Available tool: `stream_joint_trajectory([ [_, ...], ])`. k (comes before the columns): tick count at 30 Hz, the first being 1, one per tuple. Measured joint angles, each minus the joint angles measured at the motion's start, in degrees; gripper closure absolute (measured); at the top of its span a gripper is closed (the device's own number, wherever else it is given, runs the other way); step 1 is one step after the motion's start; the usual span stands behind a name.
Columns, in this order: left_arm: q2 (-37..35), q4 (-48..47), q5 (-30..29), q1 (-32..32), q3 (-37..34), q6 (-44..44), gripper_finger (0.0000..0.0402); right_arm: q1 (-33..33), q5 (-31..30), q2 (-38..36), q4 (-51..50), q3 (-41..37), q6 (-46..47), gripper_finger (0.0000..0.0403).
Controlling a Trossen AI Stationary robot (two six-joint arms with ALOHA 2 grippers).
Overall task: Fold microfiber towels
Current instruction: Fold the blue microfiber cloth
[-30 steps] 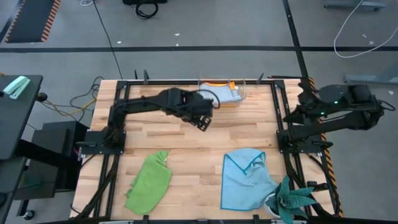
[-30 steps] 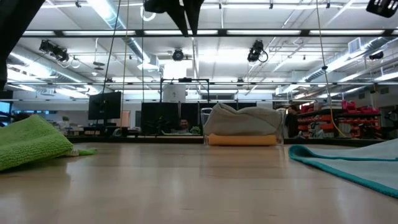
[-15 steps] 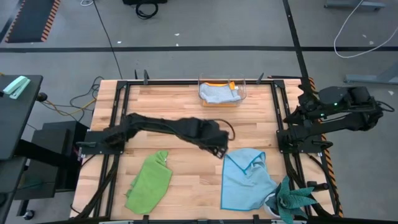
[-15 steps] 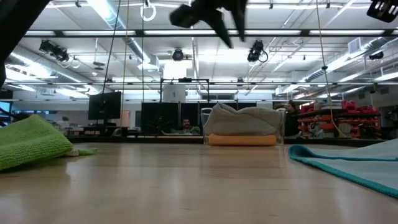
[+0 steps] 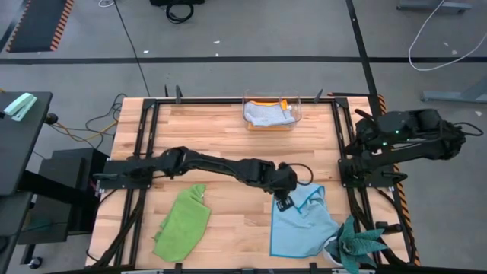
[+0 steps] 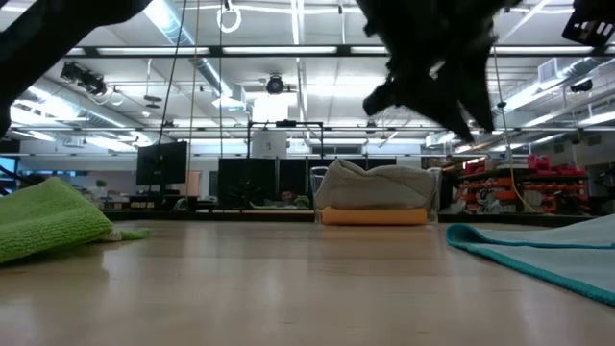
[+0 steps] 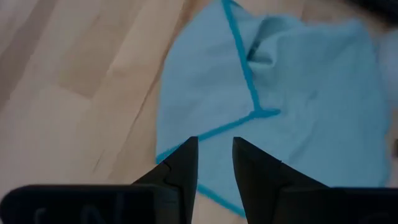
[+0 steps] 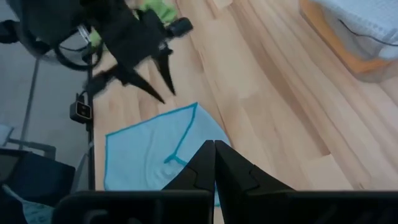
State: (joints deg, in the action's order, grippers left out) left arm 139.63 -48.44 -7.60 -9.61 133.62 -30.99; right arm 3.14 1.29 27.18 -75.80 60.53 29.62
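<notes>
Left pincer [image 5: 286, 202], fingers slightly parted and empty, hovers over light blue towel [image 5: 300, 223]; right pincer [image 8: 213, 163] pressed together.

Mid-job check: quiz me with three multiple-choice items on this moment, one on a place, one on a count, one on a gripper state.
1. Where is the left gripper?
A. over the light blue microfiber towel's corner
B. over the lime green microfiber towel
C. inside the clear plastic box

2. How many towels lie loose on the wooden table, outside the box?
A. one
B. two
C. four

3. How does the right gripper stand?
A. wide open
B. gripping a towel
C. shut, empty

Answers: 1 A, high view shows it there. 2 B, green and blue. 3 C, its wrist view shows fingers together.
</notes>
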Motion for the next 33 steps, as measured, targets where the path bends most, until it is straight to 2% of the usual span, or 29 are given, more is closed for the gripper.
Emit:
stream_joint_trajectory([
  [9,4.58,3.24,0.20,0.02,0.13,17.27,0.0294,0.00,0.01,1.32,0.54,-0.10,1.12,0.0391],
  [16,7.21,-1.46,1.84,0.01,0.11,25.38,0.0294,0.00,0.01,1.48,0.89,-0.10,3.70,0.0390],
  [24,8.72,-5.72,1.89,1.03,-0.04,23.27,0.0294,0.00,0.01,2.78,1.22,-0.10,3.98,0.0390],
  [29,8.72,-4.99,-3.24,1.99,0.02,19.41,0.0294,0.00,-0.25,3.28,1.89,-0.10,3.80,0.0391],
  [33,8.72,-4.82,-3.95,3.32,0.02,15.41,0.0294,0.00,-1.30,3.36,2.31,-0.10,3.73,0.0391],
])
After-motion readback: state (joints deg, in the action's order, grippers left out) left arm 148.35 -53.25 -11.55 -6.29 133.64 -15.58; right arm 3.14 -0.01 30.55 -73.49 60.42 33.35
